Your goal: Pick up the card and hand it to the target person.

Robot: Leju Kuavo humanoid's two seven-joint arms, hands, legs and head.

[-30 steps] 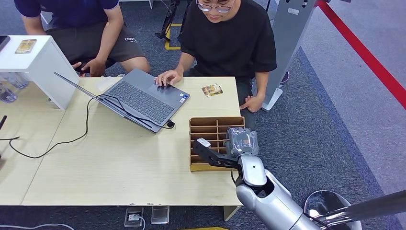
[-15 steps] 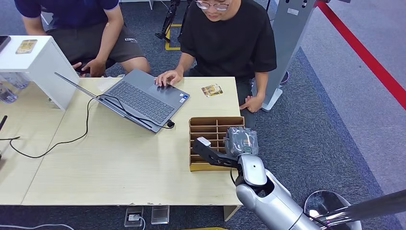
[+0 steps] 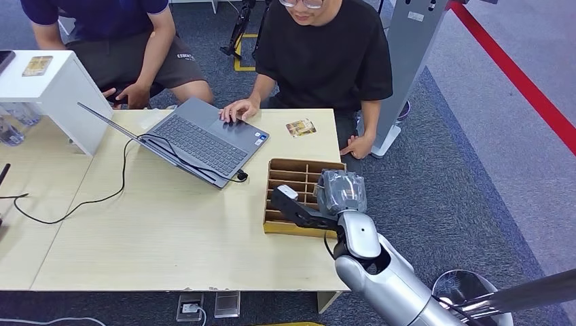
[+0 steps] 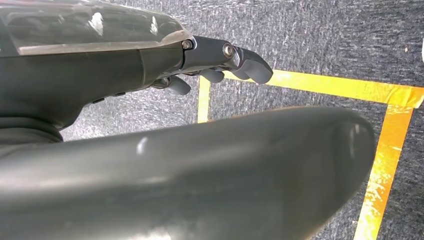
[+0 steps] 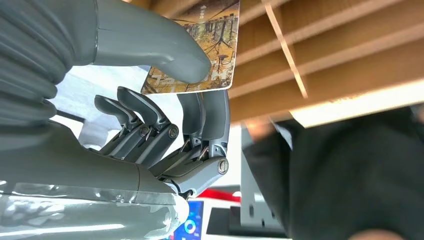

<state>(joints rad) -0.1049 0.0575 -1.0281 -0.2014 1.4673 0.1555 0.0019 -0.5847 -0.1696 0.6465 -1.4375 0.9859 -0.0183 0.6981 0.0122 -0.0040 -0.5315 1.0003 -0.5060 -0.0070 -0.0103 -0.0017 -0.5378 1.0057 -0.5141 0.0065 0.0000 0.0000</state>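
Our right hand (image 5: 150, 100) pinches the card (image 5: 200, 55) between thumb and fingers, above the wooden divider box (image 3: 289, 183) on the counter (image 3: 170, 231). Our left hand (image 4: 220, 60) hangs loosely curled, holding nothing.

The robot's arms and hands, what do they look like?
The right arm is a smooth, rounded silver shell with a dark gap at the joint. The right hand has a grey ribbed cover, a thick grey thumb and darker fingers with visible pins and linkages; a clear plastic wrap covers its back. The left hand is dark grey with rounded fingertips and small metal screws.
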